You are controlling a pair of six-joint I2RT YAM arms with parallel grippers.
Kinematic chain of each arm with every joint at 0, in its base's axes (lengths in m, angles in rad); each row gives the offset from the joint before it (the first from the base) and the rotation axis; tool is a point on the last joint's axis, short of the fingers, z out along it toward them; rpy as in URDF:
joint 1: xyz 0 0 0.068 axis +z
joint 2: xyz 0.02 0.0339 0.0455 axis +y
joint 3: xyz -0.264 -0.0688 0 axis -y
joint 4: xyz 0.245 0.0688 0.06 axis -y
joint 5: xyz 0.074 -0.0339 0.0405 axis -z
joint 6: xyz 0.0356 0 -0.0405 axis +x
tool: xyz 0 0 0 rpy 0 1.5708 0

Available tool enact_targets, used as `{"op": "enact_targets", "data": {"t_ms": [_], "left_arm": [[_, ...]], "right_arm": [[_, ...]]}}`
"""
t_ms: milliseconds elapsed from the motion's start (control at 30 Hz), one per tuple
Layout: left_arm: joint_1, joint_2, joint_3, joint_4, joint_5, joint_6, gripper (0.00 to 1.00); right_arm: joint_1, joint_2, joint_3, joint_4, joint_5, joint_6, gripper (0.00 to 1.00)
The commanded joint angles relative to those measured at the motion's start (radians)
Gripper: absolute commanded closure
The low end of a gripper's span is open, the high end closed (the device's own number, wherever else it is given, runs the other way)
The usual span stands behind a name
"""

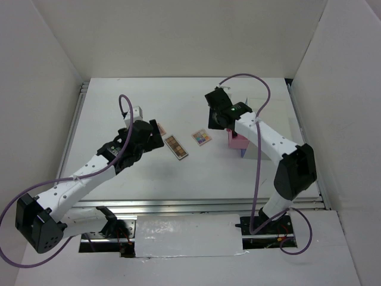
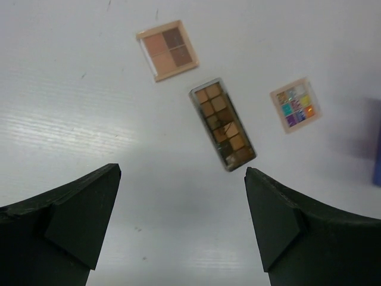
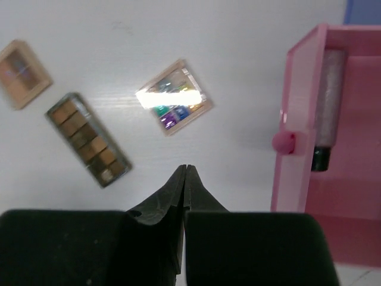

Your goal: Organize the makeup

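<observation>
Makeup lies out in the middle of the white surface, between the two arms: three flat palettes, close to one another but none touching. A square peach palette holds four pans in beige, tan and plum-brown. Beside it a long palette in a dark, clear-edged case carries two rows of brown and ochre pans and lies on a slant between the other two. On its other side a small palette in a peach case has a grid of bright pans in teal, yellow, purple and orange; from the right wrist its lid throws back a hard glare.

A pink drawer stands pulled out at the right of the palettes, with a round pink knob on its front wall. Inside, along that front wall, lies a tube with a silvery, glittering body and a dark cap. A blue edge shows just beyond the drawer's far corner.

Over the palettes the left claw hangs with its fingers spread wide and nothing between them, the near end of the long palette just ahead of the gap. To the right, the right claw is pressed fully together, empty, above bare surface between the small palette and the drawer
</observation>
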Motion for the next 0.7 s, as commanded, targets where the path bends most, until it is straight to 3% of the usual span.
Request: {"op": "enact_targets", "data": {"t_ms": [0, 233, 667], "left_arm": [[0.007, -0.054, -0.048, -0.029, 0.035, 0.108, 0.01], [0.008, -0.046, -0.109, 0.04, 0.104, 0.134, 0.01], [0.01, 0.0, -0.134, 0.095, 0.146, 0.142, 0.01]], "right_arm": [[-0.005, 0.091, 0.1, -0.107, 0.223, -0.005, 1.0], [-0.084, 0.092, 0.041, -0.112, 0.25, -0.013, 1.0], [-0.163, -0.06, -0.087, -0.113, 0.254, -0.071, 1.0]]}}
